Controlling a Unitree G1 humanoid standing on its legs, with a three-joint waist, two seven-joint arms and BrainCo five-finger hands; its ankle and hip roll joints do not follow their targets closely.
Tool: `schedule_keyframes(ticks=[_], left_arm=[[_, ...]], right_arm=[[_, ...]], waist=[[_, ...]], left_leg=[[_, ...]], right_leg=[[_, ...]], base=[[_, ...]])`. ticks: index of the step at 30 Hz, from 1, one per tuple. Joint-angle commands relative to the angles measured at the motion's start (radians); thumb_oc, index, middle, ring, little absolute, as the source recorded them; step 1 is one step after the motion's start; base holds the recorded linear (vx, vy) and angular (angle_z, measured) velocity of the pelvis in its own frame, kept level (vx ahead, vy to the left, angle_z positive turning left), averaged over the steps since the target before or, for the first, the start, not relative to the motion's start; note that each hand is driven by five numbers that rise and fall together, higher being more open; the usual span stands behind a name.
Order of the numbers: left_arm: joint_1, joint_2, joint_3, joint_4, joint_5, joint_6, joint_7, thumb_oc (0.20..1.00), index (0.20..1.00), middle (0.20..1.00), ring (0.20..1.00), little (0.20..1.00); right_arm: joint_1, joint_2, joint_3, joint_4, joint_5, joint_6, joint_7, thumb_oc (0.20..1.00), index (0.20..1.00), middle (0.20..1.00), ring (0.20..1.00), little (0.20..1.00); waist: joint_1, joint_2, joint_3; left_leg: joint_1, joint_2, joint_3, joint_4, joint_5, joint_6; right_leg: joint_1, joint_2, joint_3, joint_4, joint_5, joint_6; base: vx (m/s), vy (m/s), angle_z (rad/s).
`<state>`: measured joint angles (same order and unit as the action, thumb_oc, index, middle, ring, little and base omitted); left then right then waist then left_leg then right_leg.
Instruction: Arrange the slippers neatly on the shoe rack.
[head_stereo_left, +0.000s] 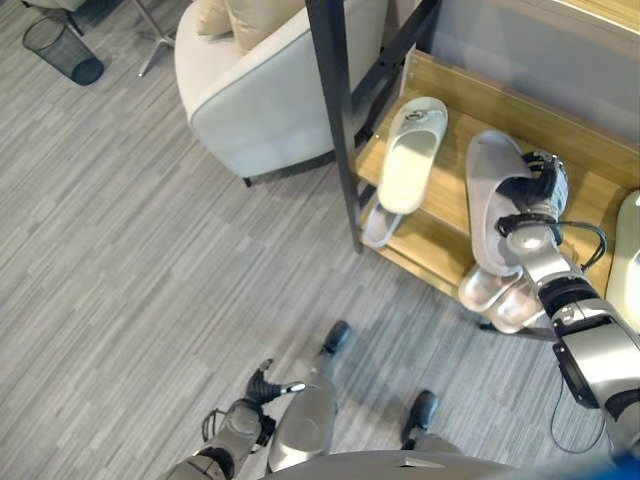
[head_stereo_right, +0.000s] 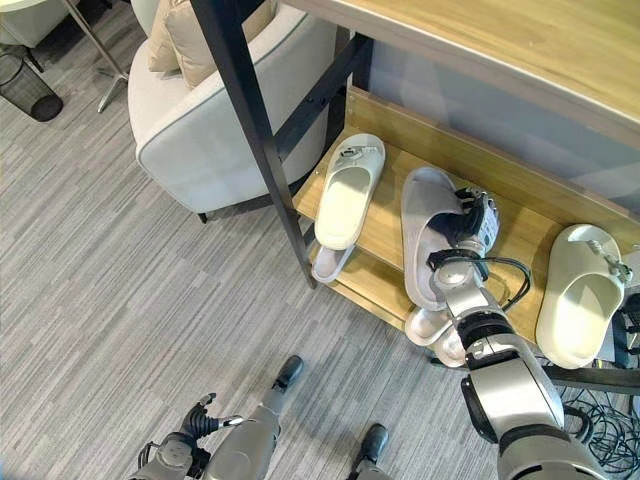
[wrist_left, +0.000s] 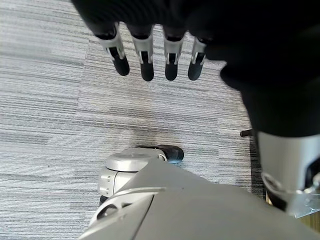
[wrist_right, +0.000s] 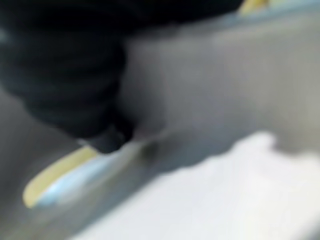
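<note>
A pale cream upholstered armchair (head_stereo_left: 265, 90) stands just beside the black-framed wooden shoe rack (head_stereo_right: 385, 245). On its upper shelf lie a cream slipper (head_stereo_right: 347, 192), a grey slipper (head_stereo_right: 428, 230) and another cream slipper (head_stereo_right: 580, 295). The right hand (head_stereo_right: 470, 225) rests at the grey slipper's strap; whether it grips cannot be told. The left hand (wrist_left: 150, 50) hangs over the floor, fingers straight, holding nothing.

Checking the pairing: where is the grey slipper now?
In the right eye view the grey slipper lies on the wooden shelf, right of the cream slipper, with the right hand at it.
</note>
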<state>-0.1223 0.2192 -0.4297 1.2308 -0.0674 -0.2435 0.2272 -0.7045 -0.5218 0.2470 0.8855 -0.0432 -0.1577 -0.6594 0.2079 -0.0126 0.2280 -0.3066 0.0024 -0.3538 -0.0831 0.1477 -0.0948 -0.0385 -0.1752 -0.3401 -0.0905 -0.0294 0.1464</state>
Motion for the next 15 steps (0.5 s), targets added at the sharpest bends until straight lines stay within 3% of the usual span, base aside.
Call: schedule_keyframes(ticks=[1,3,8,10,15], left_arm=[[-0.011,-0.105,-0.032,0.036,0.002,0.001,-0.005,1.0,1.0,1.0,1.0,1.0],[-0.01,-0.102,-0.003,0.039,0.017,0.002,-0.003,1.0,1.0,1.0,1.0,1.0],[-0.007,-0.1,0.001,0.037,0.025,0.002,-0.002,1.0,1.0,1.0,1.0,1.0],[0.023,-0.073,0.066,0.026,0.034,0.005,-0.004,1.0,1.0,1.0,1.0,1.0],[0.083,-0.032,0.159,0.005,-0.009,0.001,-0.004,1.0,1.0,1.0,1.0,1.0]], right_arm=[[0.103,-0.033,-0.032,-0.116,-0.07,-0.034,-0.051,0.2,0.2,0.2,0.2,0.2],[0.184,-0.042,-0.049,-0.198,-0.181,-0.009,-0.069,0.2,0.2,0.2,0.2,0.2],[0.217,-0.038,-0.06,-0.228,-0.209,-0.002,-0.068,0.2,0.2,0.2,0.2,0.2],[0.4,0.005,-0.096,-0.335,-0.271,-0.015,-0.041,0.2,0.2,0.2,0.2,0.2],[0.586,0.04,-0.081,-0.517,-0.331,-0.046,0.04,0.2,0.2,0.2,0.2,0.2]], waist=[[-0.012,-0.023,-0.017],[-0.026,-0.028,-0.023],[-0.029,-0.03,-0.025],[-0.058,-0.042,-0.056],[-0.082,-0.053,-0.085]], left_leg=[[0.031,-0.006,0.078,-0.001,-0.076,0.019],[0.045,0.001,0.086,0.002,-0.085,0.02],[0.051,0.003,0.088,0.002,-0.088,0.02],[0.1,0.021,0.11,0.006,-0.109,0.025],[0.17,0.04,0.143,0.008,-0.13,0.032]], right_leg=[[0.016,-0.069,0.059,0.007,0.039,0.054],[0.027,-0.068,0.063,0.008,0.036,0.053],[0.031,-0.067,0.065,0.008,0.035,0.052],[0.058,-0.062,0.086,0.011,0.032,0.051],[0.091,-0.059,0.124,0.03,0.019,0.048]], base=[[0.0,0.0,0.0],[0.0,0.0,0.0],[0.0,0.0,-0.02],[0.04,0.004,0.0],[0.01,0.007,-0.31]])
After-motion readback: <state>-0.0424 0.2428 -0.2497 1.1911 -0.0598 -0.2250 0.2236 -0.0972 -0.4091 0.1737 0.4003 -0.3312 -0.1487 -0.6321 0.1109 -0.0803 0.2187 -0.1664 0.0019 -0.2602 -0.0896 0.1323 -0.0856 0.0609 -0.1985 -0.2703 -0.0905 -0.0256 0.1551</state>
